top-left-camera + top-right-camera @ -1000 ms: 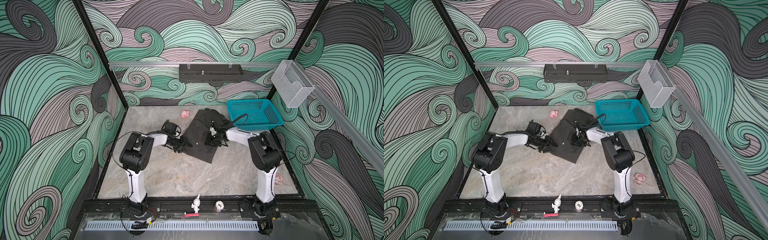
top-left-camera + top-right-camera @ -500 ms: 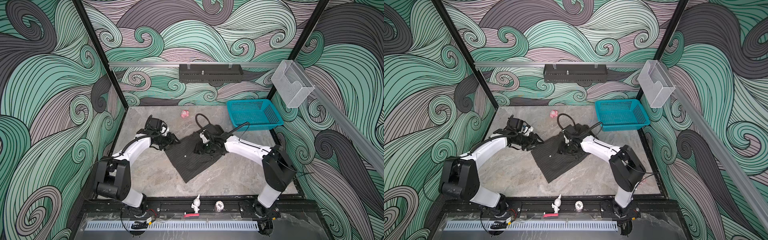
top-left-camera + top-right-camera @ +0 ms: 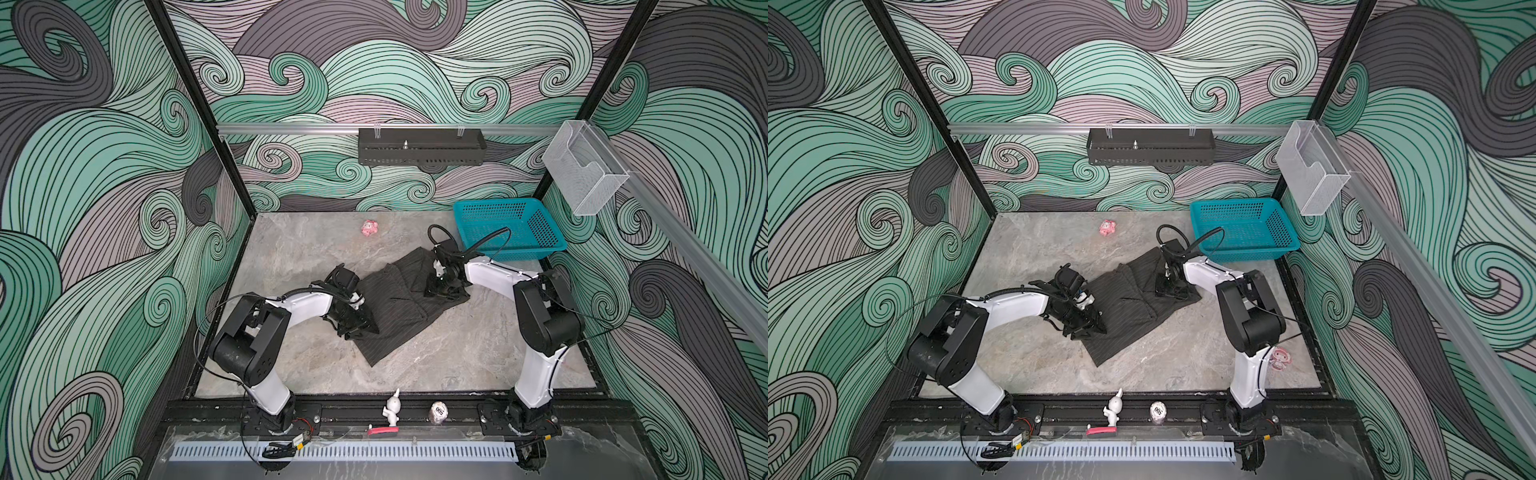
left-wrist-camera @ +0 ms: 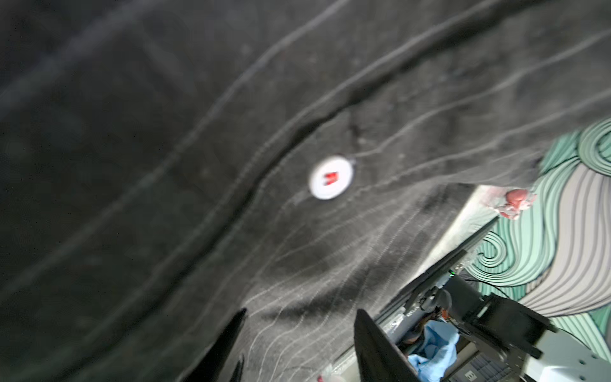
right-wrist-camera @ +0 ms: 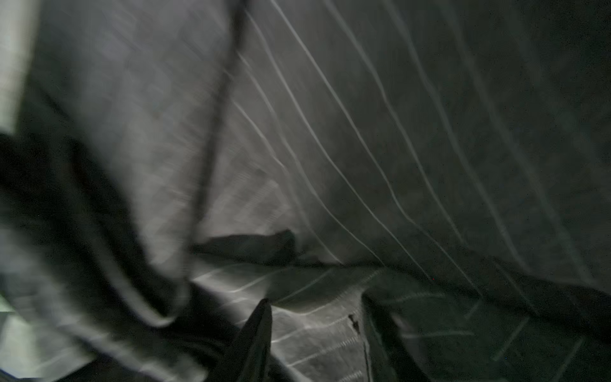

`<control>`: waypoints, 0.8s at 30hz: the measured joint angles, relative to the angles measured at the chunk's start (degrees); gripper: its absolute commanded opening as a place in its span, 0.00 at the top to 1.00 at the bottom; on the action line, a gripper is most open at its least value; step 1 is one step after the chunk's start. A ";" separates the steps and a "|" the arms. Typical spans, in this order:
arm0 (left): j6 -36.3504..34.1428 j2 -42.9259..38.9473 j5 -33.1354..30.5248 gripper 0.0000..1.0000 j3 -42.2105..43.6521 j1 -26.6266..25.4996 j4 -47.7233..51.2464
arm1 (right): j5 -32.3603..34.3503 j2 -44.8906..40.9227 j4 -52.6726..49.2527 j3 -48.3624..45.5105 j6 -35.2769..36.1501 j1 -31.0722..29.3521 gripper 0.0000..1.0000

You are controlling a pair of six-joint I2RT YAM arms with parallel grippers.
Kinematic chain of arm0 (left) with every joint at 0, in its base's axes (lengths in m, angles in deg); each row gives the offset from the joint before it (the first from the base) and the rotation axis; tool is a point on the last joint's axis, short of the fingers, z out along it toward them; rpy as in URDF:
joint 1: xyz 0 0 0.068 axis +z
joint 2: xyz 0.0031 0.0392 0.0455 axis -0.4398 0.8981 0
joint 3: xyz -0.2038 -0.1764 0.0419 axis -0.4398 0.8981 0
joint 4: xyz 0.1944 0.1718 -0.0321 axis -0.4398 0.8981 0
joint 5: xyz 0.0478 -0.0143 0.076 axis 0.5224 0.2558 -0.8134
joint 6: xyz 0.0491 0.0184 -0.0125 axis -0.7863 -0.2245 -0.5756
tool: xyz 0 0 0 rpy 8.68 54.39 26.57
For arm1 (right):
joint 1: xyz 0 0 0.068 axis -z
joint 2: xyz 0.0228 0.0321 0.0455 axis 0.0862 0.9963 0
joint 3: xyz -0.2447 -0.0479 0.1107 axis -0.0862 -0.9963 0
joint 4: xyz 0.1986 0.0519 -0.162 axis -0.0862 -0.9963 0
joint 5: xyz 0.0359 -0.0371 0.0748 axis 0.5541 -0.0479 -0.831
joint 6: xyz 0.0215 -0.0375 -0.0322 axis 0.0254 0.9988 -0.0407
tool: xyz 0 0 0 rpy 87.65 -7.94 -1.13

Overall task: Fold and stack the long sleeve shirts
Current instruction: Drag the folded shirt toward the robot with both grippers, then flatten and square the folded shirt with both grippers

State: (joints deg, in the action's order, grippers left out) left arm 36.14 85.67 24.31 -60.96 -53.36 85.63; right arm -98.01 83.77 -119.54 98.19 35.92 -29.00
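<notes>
On the grey marbled tabletop (image 3: 457, 357) we see the dark charcoal pinstriped button-up shirt (image 3: 395, 311) spread between both grippers. The left gripper (image 3: 362, 329) sits at the shirt's edge with its jaws parted. The right gripper (image 3: 440, 291) presses into the folds beneath it, and blur hides whether it grips.

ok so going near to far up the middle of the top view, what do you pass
white rabbit figurine → dark pinstriped shirt → pink toy → black wall rack
</notes>
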 measured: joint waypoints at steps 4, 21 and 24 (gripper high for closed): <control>-4.42 0.35 -1.49 0.48 -0.76 1.62 3.69 | 0.17 -1.40 0.81 -2.49 1.51 0.02 0.58; -13.09 7.82 -19.19 0.44 -14.88 12.94 17.55 | -1.86 -13.88 3.74 -17.88 -2.93 -7.74 0.55; -13.79 6.56 -18.88 0.44 -16.22 12.81 17.88 | -1.70 -15.47 2.73 -18.40 -4.26 -9.11 0.52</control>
State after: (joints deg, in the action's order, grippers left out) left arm 22.35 92.23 5.43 -77.17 -40.55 103.51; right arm -99.72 68.30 -116.81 79.79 31.66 -38.11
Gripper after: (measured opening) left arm 0.560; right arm 0.461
